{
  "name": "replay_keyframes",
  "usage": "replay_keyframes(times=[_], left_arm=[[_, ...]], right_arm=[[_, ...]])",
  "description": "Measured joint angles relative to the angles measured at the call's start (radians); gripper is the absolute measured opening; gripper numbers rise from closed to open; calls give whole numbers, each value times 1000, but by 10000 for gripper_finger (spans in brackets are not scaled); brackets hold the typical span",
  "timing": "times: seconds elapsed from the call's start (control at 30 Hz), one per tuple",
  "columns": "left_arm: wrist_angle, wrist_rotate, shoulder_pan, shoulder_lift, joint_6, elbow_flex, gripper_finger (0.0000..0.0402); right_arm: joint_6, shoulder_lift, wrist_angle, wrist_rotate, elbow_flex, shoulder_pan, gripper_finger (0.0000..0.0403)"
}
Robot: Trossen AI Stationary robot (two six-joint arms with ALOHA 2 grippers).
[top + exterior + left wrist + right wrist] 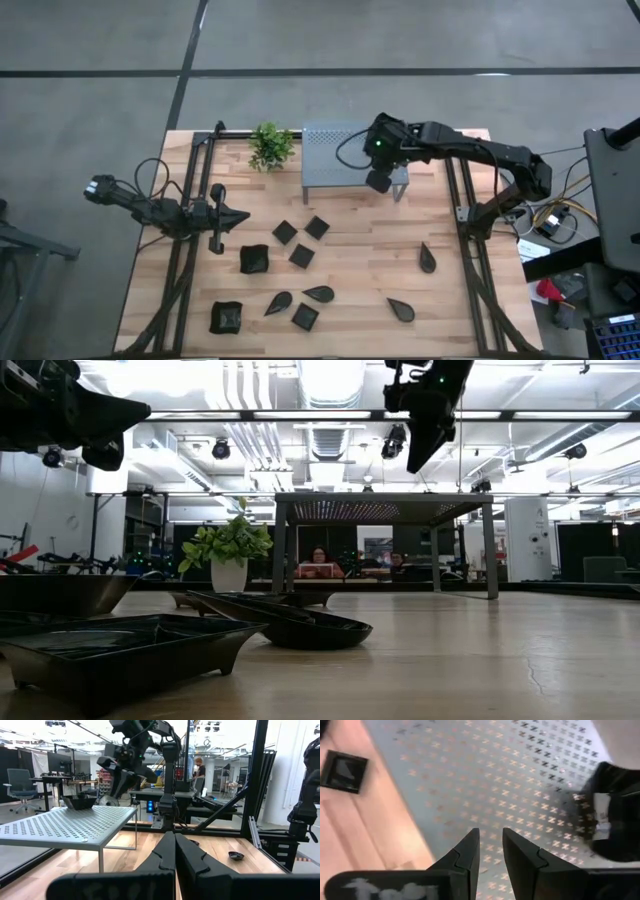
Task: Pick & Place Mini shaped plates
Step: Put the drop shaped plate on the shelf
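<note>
Right end effector (491, 847) hovers over the grey shelf (330, 150), fingers slightly apart, pinching nothing; a deep dish (612, 815) sits on the shelf near its edge; a careless pull-away could knock it off; left end effector (175, 857) pressed together, idle at the counter's (350, 310) left; remaining mini plates (301, 256) scattered on the counter show in high view; only the left wrist view shows the dish upright.

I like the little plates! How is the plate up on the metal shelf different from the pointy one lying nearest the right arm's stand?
The plate on the shelf sits high on the grey perforated shelf; the pointy plate lies down on the wooden table. The shelf plate is deep, like a bowl with raised sides; the pointy plate is shaped like a teardrop. The right gripper hangs above the shelf, fingers empty; nothing is near the pointy plate. Both are small and black.
</note>
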State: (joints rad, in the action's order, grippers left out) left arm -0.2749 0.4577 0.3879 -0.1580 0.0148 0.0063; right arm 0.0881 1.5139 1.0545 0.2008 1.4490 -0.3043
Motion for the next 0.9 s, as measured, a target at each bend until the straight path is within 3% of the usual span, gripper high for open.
replay_keyframes(times=[0.37,0.9], left_arm=[[0,0,0,0,0,0,0],[0,0,0,0,0,0,0]], right_arm=[[187,0,44,7,0,172,79],[336,0,43,10,-4,389,79]])
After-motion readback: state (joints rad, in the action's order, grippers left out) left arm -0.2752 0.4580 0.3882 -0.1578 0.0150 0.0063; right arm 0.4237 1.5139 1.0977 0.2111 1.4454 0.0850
